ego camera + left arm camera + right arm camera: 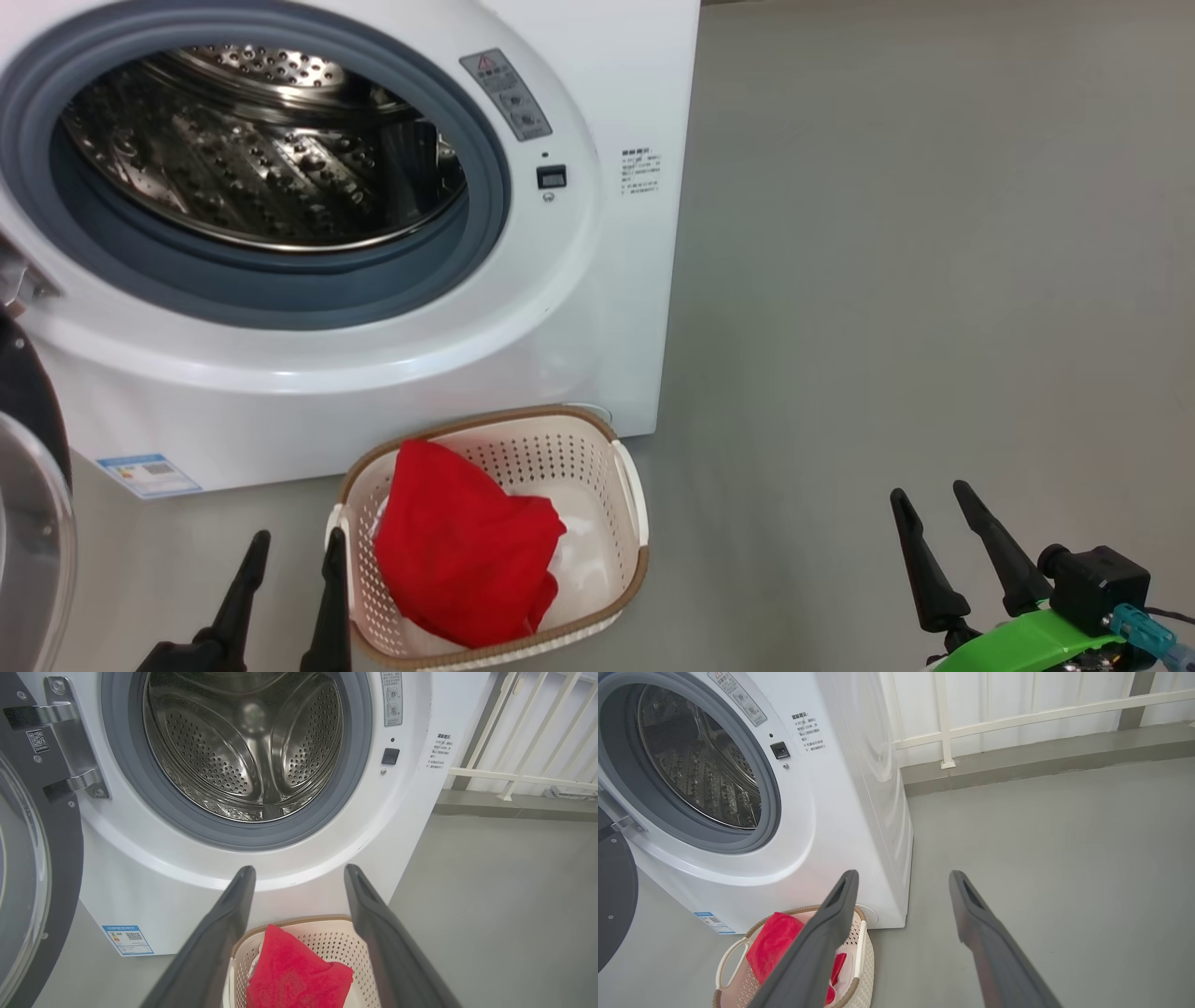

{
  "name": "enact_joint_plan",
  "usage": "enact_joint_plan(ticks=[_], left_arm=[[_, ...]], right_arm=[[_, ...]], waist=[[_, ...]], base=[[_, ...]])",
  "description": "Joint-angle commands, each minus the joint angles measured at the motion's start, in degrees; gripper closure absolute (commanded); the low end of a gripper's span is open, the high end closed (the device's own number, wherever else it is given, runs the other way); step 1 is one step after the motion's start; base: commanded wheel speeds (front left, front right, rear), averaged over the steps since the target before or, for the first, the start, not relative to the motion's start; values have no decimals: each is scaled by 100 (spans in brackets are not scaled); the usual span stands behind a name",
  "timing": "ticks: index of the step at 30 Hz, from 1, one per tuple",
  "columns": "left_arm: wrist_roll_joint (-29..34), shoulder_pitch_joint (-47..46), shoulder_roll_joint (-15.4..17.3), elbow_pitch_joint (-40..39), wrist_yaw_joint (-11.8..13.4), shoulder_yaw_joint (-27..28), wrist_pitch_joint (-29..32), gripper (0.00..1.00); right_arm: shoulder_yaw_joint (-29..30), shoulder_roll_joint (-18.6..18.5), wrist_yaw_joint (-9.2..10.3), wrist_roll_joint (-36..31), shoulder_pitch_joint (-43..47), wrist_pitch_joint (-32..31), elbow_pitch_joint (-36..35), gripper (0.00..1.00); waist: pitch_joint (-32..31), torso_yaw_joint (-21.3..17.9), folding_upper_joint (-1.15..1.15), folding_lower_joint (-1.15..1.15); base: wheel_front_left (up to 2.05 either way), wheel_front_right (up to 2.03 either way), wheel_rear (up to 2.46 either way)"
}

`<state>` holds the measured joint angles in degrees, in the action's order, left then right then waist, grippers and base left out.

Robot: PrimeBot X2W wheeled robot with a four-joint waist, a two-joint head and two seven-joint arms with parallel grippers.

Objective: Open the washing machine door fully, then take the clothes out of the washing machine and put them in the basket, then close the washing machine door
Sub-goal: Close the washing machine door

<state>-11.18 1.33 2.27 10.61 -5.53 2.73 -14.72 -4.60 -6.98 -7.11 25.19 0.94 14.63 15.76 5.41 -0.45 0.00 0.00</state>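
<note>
The white washing machine [597, 308] stands with its door [28, 485] swung open at the far left; the black rim and glass show in the left wrist view too, door [42, 868]. The steel drum [252, 140] looks bare of fabric. The cream basket [630, 485] sits on the floor before the machine, holding red clothes [457, 551] over a white piece. My left gripper [294, 539] is open just left of the basket. My right gripper [929, 493] is open over bare floor well to the right. Both hold nothing.
Grey floor [934, 280] stretches to the right of the machine. A white railing [1017, 718] on a low kerb runs behind it. The open door stands close to my left arm's side.
</note>
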Motion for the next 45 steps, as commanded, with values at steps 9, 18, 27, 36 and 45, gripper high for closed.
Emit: enact_joint_plan(ticks=[9,18,27,36,45], left_arm=[[-32,-68,61,-146,0,122,-28,0],[-55,-109,61,-87,57,26,-28,0],[-266,46,61,-32,308,-99,-28,0],[-395,288,61,31,420,-223,-28,0],[-472,414,61,-5,548,-312,-28,0]], right_arm=[[-140,-94,-37,25,-45,37,-143,0],[-115,-96,-37,11,-5,37,-131,0],[-317,-185,-37,38,32,37,-61,0],[-534,-207,-37,82,81,37,2,0],[-718,-224,-37,116,96,37,59,0]], waist=[[37,28,0,0],[-24,207,0,0],[-257,791,0,0],[-422,1571,0,0],[-506,2408,0,0]], base=[[-35,35,0],[0,0,0],[0,0,0],[0,0,0],[0,0,0]])
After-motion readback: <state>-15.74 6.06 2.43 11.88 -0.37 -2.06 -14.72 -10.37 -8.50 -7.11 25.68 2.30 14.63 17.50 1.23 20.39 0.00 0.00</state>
